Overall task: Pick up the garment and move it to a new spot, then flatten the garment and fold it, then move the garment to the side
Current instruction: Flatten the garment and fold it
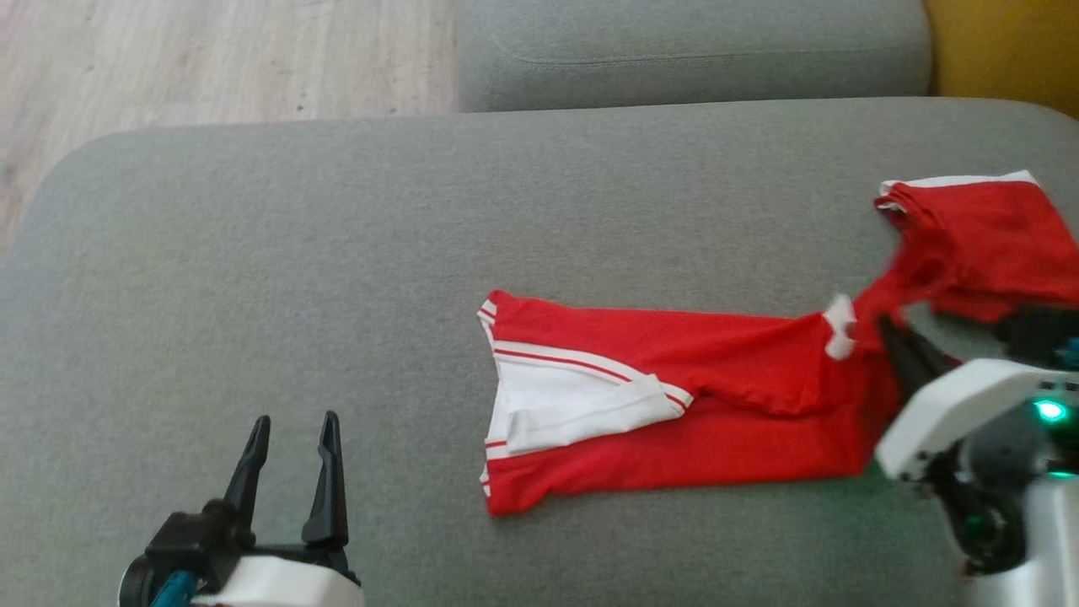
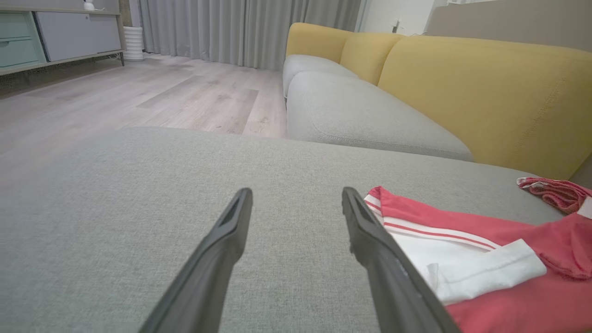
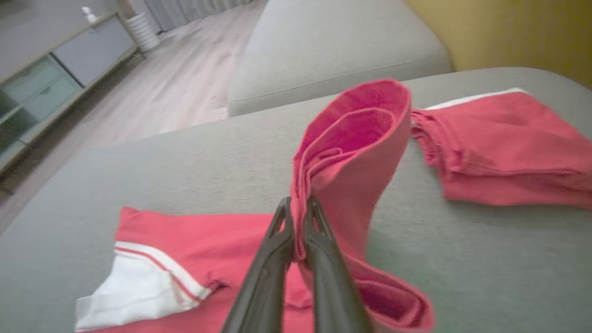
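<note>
Garment (image 1: 742,362), soft red knit with white striped trim, sprawls on nubby grey cushion (image 1: 337,236), a rolled fold pinched by right gripper (image 3: 298,202), left gripper (image 1: 295,426) spread.

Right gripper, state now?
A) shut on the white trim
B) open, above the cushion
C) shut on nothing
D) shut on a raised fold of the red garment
D: the right gripper is pinched shut on a lifted fold of the red garment, which stands up off the grey cushion.
</note>
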Tool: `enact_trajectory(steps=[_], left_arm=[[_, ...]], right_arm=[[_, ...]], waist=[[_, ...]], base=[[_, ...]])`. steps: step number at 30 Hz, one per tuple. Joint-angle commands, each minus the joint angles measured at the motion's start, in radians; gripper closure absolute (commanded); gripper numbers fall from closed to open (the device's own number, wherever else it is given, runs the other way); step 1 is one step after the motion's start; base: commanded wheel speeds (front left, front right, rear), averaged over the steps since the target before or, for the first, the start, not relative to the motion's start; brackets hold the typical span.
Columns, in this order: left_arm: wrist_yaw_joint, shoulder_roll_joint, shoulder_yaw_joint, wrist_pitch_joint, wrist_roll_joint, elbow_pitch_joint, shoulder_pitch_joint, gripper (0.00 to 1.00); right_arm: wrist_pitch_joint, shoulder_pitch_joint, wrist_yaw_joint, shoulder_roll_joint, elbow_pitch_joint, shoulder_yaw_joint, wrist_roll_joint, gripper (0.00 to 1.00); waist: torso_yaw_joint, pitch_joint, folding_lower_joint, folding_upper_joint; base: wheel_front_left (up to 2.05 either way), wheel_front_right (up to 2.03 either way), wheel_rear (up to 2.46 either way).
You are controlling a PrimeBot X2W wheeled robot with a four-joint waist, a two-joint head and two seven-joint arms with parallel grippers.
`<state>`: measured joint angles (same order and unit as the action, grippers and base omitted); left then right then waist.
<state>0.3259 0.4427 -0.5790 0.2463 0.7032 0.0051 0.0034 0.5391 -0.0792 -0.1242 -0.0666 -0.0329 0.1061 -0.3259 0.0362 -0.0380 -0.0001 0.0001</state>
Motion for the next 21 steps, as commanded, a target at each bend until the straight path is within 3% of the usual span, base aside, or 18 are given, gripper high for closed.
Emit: enact_trajectory(steps=[1, 6, 12, 21], left_arm=[[0.003, 0.014, 0.040, -0.001, -0.005, -0.023, -0.060, 0.00], [0.003, 0.013, 0.042, -0.002, -0.003, -0.022, -0.064, 0.00], [-0.005, 0.002, 0.026, -0.006, -0.006, -0.012, -0.077, 0.00], [-0.022, -0.017, 0.003, -0.008, -0.009, 0.012, -0.099, 0.00]], right_arm=[[0.007, -0.031, -0.007, 0.001, -0.053, -0.048, -0.022, 1.00], [-0.002, -0.042, -0.007, 0.015, -0.061, -0.204, -0.119, 1.00], [-0.092, -0.073, -0.007, 0.016, 0.022, -0.394, -0.258, 1.00], [-0.213, -0.152, -0.007, 0.016, 0.200, -0.513, -0.338, 1.00]], waist=[[0.012, -0.004, 0.0001, -0.0001], [0.041, -0.015, 0.0001, -0.0001], [0.083, -0.014, 0.0001, -0.0001], [0.143, -0.007, 0.0001, -0.0001]], base=[[0.00, 0.00, 0.00], [0.00, 0.00, 0.00], [0.00, 0.00, 0.00], [0.00, 0.00, 0.00]])
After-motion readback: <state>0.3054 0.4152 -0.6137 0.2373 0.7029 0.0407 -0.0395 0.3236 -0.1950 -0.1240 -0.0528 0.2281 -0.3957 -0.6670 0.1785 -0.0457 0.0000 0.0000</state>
